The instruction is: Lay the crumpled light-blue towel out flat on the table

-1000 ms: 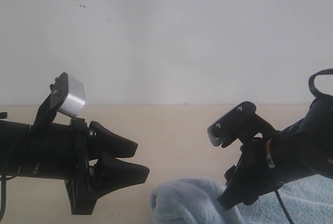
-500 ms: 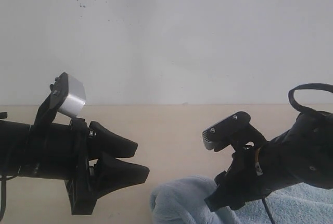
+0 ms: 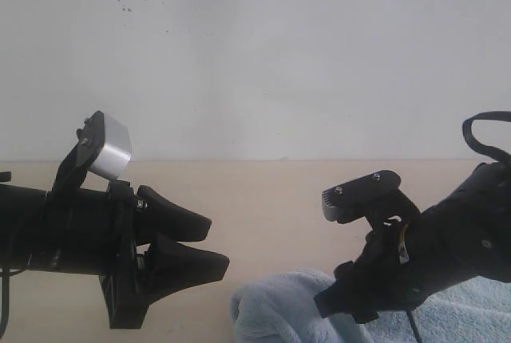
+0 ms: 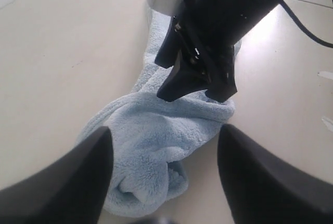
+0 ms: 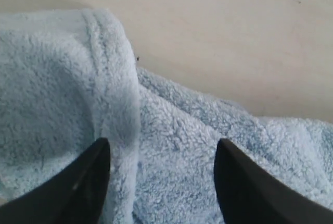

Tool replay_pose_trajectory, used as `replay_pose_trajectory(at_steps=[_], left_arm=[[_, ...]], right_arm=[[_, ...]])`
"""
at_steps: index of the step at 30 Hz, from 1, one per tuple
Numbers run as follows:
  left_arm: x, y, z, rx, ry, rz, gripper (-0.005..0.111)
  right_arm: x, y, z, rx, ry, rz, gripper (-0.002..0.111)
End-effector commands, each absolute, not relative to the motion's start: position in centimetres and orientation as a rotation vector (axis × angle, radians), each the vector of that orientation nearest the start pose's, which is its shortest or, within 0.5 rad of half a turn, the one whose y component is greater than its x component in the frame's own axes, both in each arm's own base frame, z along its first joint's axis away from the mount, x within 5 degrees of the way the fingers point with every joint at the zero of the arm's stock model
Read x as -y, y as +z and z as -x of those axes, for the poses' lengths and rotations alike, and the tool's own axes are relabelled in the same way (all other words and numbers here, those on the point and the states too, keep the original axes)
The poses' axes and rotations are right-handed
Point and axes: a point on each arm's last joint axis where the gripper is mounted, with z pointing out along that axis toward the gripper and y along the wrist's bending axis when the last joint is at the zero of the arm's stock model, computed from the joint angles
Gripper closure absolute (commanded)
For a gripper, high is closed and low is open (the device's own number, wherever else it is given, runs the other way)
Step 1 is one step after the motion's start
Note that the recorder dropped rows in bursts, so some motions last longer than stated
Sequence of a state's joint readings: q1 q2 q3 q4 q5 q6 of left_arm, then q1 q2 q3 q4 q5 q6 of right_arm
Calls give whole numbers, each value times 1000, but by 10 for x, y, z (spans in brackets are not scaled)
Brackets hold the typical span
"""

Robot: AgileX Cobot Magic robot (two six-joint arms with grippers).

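My right gripper (image 4: 193, 91) hangs with jaws spread wide over a bunched fold of the towel (image 3: 279, 307), which lies crumpled on the table (image 3: 263, 199) at about 5 o'clock in my exterior view. Its fingertips sit right at the pile, though I cannot tell whether they press in. My left gripper (image 3: 217, 246), at 8 o'clock, points toward the towel from just beside it, jaws parted and holding nothing.

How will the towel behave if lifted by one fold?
The towel lies in soft, rounded folds, so it will probably sag and drape, not hold shape. Its fuzzy pile should resist slipping in a grip. On the smooth table, pushing would likely bunch it.
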State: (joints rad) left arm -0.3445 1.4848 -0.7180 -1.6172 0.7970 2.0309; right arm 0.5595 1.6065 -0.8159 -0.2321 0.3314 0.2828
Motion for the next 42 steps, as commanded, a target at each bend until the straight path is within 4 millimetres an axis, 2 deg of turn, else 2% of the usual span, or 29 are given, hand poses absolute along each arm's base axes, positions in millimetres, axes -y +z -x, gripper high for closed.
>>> replay_pose_trajectory(at_steps=[1,3,9,13,22,28,34,40,42], left_arm=[[155,234,-236,-1743,-842,-1139,49],[155,234,-236,-1743,-842,-1139,49],[155,234,-236,-1743,-842,-1139,49],[155,234,-236,-1740,-846,-1140,49],[155,234,-236,-1740,-846,-1140,49],[155,234,-236,-1740,-846,-1140,49],[155,234,-236,-1740,-846,-1140,49],[155,234,-236,-1740,-846,-1140,49],[155,234,-236,-1740,-846,-1140,49]], right_arm=[[-151,181,-255,-2564,121,599,53],[-152,180,-254,-2583,146,561,60],[-152,180,-253,-2608,169,521,94],[-152,180,-253,-2610,168,521,103],[-151,179,-251,-2630,156,523,103],[-151,178,-250,-2617,141,613,102],[-153,179,-250,-2595,148,687,67],[-158,179,-249,-2623,252,567,67],[-159,179,-248,-2625,281,574,67]])
